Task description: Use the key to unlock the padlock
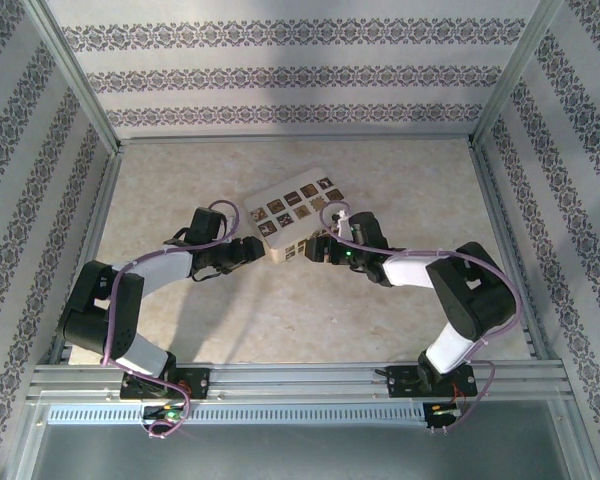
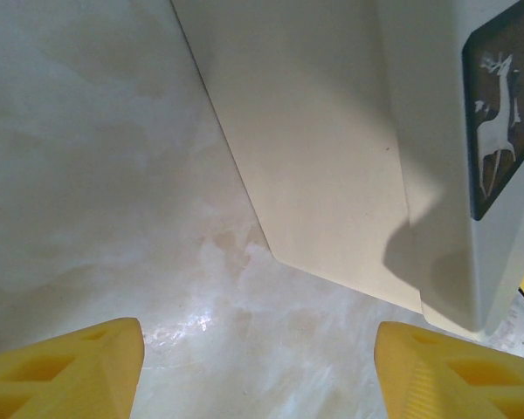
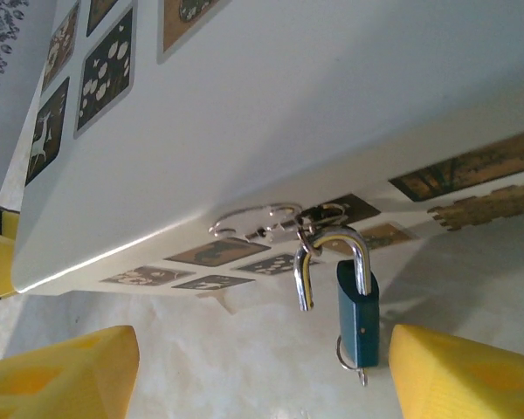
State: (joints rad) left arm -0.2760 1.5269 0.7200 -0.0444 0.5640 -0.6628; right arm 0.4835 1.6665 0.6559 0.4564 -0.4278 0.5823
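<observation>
1. Patterned wallpaper closes in a pale marbled counter (image 1: 280,320), where a white box (image 1: 298,205) with dark picture tiles sits between the two arms.
2. From above, the wrists crowd the box's near edge, and the small hardware there is too small to make out.
3. The left gripper (image 1: 258,247) is at the box's left corner and the right gripper (image 1: 323,247) at its near right edge.
4. The right wrist view gives the detail: a blue padlock (image 3: 358,319) hangs from a fitting on the box, beside a silver ring clip (image 3: 253,220).
5. Its long axis runs up and down in that view, shackle (image 3: 332,240) uppermost. One shackle leg ends free of the body.
6. A small ring (image 3: 342,356) hangs at the body's lower end. The key itself cannot be made out.
7. The right jaws stand apart, yellow fingers (image 3: 467,375) cut off at the bottom corners, with the padlock beyond them and untouched.
8. The left wrist view shows a plain box side and a deer tile (image 2: 498,113) cut off at the frame edge.
9. The left jaws also stand apart, their fingers (image 2: 61,371) holding nothing.
</observation>
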